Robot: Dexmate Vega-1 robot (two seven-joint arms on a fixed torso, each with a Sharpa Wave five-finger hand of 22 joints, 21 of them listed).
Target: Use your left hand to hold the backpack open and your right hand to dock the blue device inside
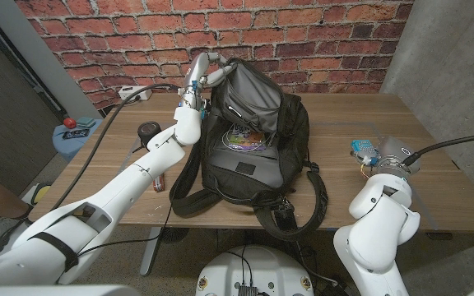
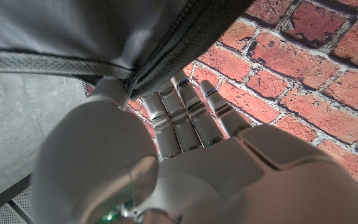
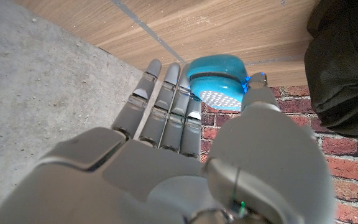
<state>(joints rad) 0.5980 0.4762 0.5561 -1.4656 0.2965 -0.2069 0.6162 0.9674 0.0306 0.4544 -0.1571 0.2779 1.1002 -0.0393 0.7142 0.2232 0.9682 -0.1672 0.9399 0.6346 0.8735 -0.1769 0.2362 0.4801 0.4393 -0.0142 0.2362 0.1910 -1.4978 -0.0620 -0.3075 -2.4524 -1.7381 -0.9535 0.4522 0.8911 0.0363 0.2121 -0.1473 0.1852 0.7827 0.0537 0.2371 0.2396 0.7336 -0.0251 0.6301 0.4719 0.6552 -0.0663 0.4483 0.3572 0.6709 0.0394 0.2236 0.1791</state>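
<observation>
Backpack [image 1: 249,148]: on table [image 1: 344,111], mouth lifted by my left hand [image 1: 204,72], fingers closed on zipper rim. Blue device [image 1: 363,148]: near table's right edge, my right hand [image 1: 385,160] around it, firm hold unconfirmed. Advice: secure device before docking, keep rim high. Colourful packet in backpack, text unreadable.

A wooden tabletop [image 1: 336,111] stands before a red brick wall [image 1: 138,41]. A white power strip [image 1: 136,92] lies at its far left edge — a small black round object [image 1: 146,130] nearer. A blue bin [image 1: 71,136] sits on the floor beside it.
</observation>
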